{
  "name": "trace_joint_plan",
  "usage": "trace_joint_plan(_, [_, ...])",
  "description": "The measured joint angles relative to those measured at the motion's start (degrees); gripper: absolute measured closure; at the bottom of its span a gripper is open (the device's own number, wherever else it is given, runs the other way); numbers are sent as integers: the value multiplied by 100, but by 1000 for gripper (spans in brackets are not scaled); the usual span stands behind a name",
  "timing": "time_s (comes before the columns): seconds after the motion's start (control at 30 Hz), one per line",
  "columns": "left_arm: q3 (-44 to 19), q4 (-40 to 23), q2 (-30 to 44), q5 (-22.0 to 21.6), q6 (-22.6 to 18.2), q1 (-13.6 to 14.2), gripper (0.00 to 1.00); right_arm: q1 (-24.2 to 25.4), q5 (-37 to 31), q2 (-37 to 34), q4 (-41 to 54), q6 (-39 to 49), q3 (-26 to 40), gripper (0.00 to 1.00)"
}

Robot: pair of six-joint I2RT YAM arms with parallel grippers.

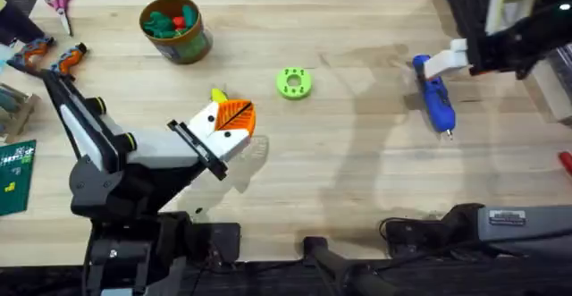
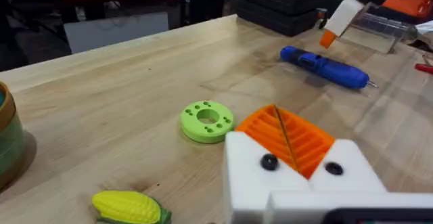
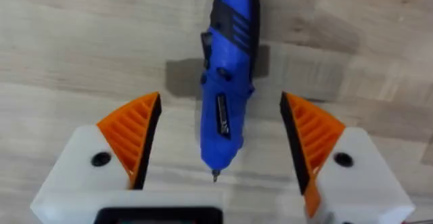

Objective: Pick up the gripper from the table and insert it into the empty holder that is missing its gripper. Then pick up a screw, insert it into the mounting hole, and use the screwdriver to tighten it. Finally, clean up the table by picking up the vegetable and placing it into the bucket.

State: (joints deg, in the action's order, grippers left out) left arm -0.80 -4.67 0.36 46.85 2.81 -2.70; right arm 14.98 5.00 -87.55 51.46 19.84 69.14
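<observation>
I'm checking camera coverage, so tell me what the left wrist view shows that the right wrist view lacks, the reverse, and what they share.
Left wrist only: the yellow vegetable, the lime-green ring, the bucket at the picture's edge, and the left gripper with its fingers together. Right wrist only: both orange fingers of the right gripper, spread either side of the tool. Both: the right gripper, at least in part, and the blue screwdriver lying on the wooden table.

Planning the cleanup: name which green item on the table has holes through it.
The lime-green flat plastic ring, mid-table, has holes around its face. The round green tub with tan rim has none visible and holds toy pieces.
</observation>
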Motion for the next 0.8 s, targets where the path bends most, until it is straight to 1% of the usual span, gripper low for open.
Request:
trace_joint_plan(0.2, [0,0,0,0,0,0,991,-285,-283,-479,-379,156,0,8])
trace_joint_plan(0.37, [0,0,0,0,0,0,991,-423,-366,-879,-447,168,0,7])
trace_joint_plan(0.6, [0,0,0,0,0,0,991,-442,-383,-1463,-536,168,118,8])
trace_joint_plan(0.8, [0,0,0,0,1,0,991,-442,-459,-1722,-733,185,133,8])
